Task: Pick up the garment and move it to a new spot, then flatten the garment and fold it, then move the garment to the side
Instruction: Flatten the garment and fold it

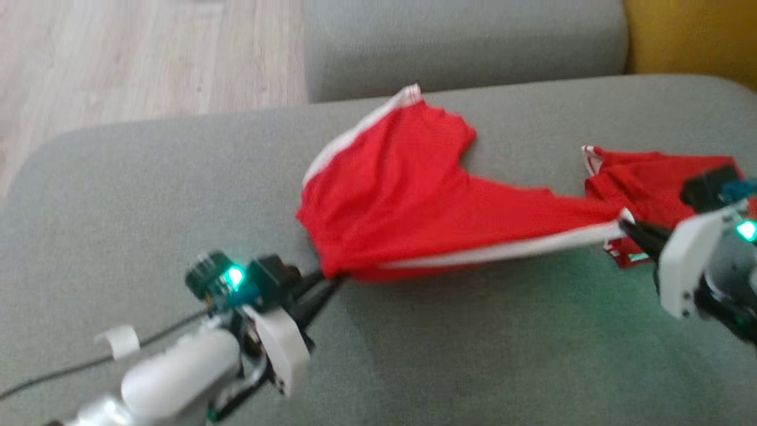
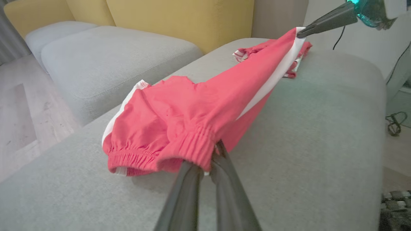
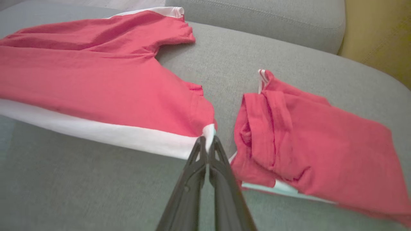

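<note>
Garment (image 1: 402, 195): we are holding it stretched left-to-right over the sofa cushion (image 1: 148, 195), left pincer (image 1: 331, 278) clamping its waistband (image 2: 189, 149), right pincer (image 1: 626, 223) clamping the white-striped hem end (image 3: 207, 132).

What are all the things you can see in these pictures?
garment: one, red with white stripe, stretched over the near cushion
bunched cloth: one, red, beside the right end effector; maybe part of the garment, cannot tell
cushions: three, grey, one under the garment, others behind
backrest: three sections, yellow, behind the cushions
floor: one, pale wood, beside the sofa
left end effector: one, dark, shut on the garment's waistband
right end effector: one, dark, shut on the garment's white stripe
</note>
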